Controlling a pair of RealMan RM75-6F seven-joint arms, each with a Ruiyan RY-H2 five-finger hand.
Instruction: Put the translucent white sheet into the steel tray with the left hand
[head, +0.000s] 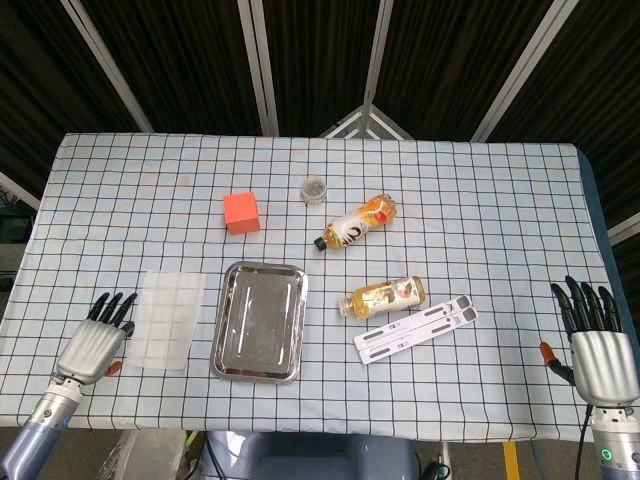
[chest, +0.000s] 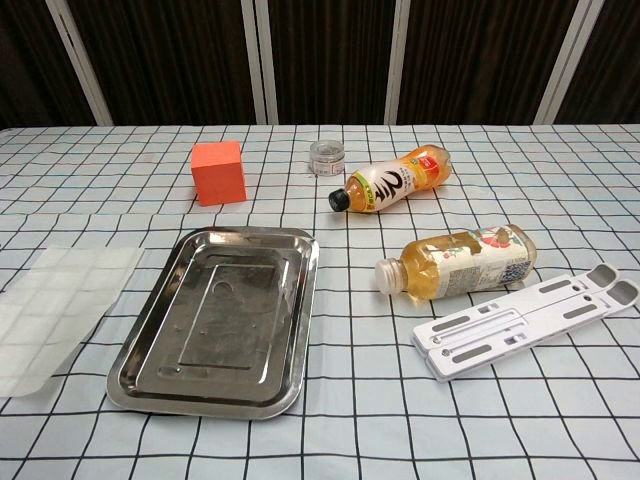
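Head view looks down on a table covered in a white cloth with a black grid. The translucent white sheet (head: 170, 319) lies flat near the table's front-left edge, just beside the steel tray (head: 259, 321), which sits to its right and holds nothing. The left hand (head: 93, 342) hovers at the sheet's outer side, close to it but not visibly touching, its dark fingers (head: 110, 306) straight and apart, holding nothing. The right hand (head: 598, 346) is well apart at the table's far right edge, fingers likewise spread and empty. The chest view shows the sheet and tray but neither hand.

Beyond the tray stand an orange cube (head: 241, 212) and a small clear jar (head: 314, 188). Two drink bottles lie on their sides: the farther bottle (head: 357, 224) and the nearer bottle (head: 388, 295), with a flat white stand (head: 416, 328) beside the nearer one.

The likely trouble is the sheet itself (thin, limp-looking and flush with the cloth). Fingertips may slide over it without getting under an edge, or push it along until it rucks up against the tray rim. A pinch could also gather the cloth with it and shift the tray. If lifted by one edge, the sheet may droop and catch on the rim, ending half outside.
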